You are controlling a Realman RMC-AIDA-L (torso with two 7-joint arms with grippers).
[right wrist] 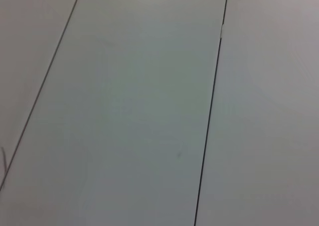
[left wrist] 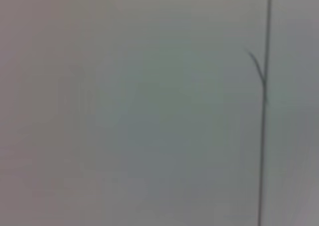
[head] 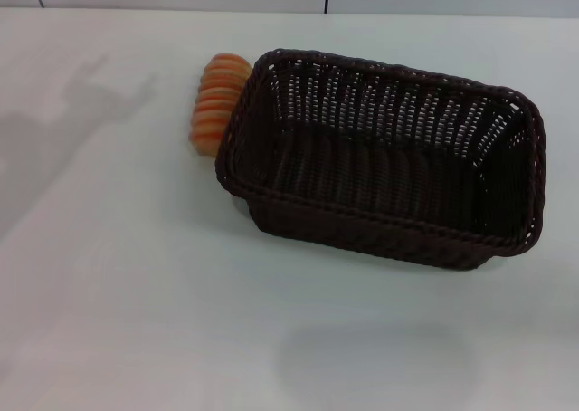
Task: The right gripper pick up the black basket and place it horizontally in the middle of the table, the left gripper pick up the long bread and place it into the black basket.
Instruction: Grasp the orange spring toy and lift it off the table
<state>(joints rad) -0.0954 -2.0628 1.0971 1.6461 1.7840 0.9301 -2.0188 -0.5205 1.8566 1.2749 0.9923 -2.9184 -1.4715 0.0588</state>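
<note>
On the white counter (head: 118, 284), seen from the head view, the black basket (head: 384, 157) sits upright to the right of centre, its long axis running roughly crosswise and slightly skewed, with the open top facing up and the woven floor bare inside. Just beside its left end lies the long bread (head: 217, 103), an orange-tan ridged roll touching or nearly touching the basket's braided rim near the far-left corner; the exact contact cannot be made out. A faint arm-shaped shadow falls on the counter at the far left, well apart from both things. Places relative to the fingers cannot be given; the left gripper is open, but the right gripper does not appear in any view, and whether its fingers are open or closed cannot be told. Both wrist views show only pale flat panels crossed by thin dark seams, with no basket or bread in them.
</note>
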